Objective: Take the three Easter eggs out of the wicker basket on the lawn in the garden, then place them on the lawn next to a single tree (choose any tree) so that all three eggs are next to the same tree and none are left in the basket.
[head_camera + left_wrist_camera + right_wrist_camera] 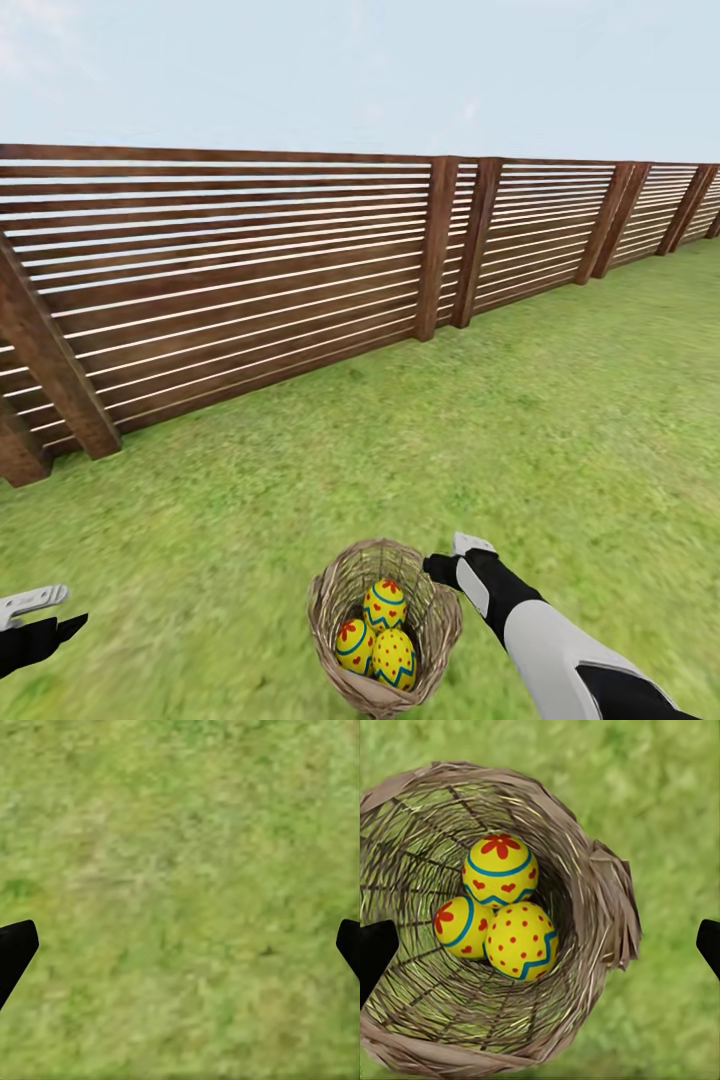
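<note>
- All three eggs [502,907] lay in the basket [330,600] on the lawn [560,420]; none moved.
- Right fingers [709,945] spread wide above the basket; left fingers [15,949] spread over grass, empty.

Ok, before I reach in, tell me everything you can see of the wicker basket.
The wicker basket is tan woven wicker, round and bucket-shaped, with a rough, frayed rim. It stands upright and open on the lawn. Three Easter eggs lie clustered at its bottom, touching each other. The right pincer hangs just beside its rim, jaws spread.
</note>
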Tool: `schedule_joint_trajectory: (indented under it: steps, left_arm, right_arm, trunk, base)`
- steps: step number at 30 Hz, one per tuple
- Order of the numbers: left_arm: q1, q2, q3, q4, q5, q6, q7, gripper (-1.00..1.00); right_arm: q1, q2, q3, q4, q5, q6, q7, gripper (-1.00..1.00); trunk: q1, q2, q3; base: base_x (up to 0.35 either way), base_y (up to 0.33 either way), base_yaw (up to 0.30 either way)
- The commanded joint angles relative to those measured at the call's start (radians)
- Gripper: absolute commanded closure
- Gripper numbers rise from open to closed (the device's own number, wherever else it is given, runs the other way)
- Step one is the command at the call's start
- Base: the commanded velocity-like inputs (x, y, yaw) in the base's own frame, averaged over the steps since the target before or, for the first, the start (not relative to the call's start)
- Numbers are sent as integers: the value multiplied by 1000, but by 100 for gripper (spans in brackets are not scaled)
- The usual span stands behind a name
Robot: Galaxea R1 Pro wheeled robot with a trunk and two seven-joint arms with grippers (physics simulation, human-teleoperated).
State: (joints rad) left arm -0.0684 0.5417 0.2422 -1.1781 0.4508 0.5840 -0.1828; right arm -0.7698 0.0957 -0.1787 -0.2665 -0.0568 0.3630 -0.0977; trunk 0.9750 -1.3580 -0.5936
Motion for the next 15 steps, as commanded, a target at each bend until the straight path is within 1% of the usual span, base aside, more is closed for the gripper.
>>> schedule_joint_trajectory:
  steps: [1,15]
  left_arm:
    - [-1,0,2,0,3,7,-3,-100]
    - [-1,0,1,-5,3,7,-5,-100]
  right_arm:
    - [1,1,-2,-2,-6,4,-3,-100]
    - [7,-6,-3,0,-5,0,2,-100]
  trunk:
    - [4,-8,-4]
    - [58,-106,-48]
  base:
    - [0,0,0]
    - [0,0,0]
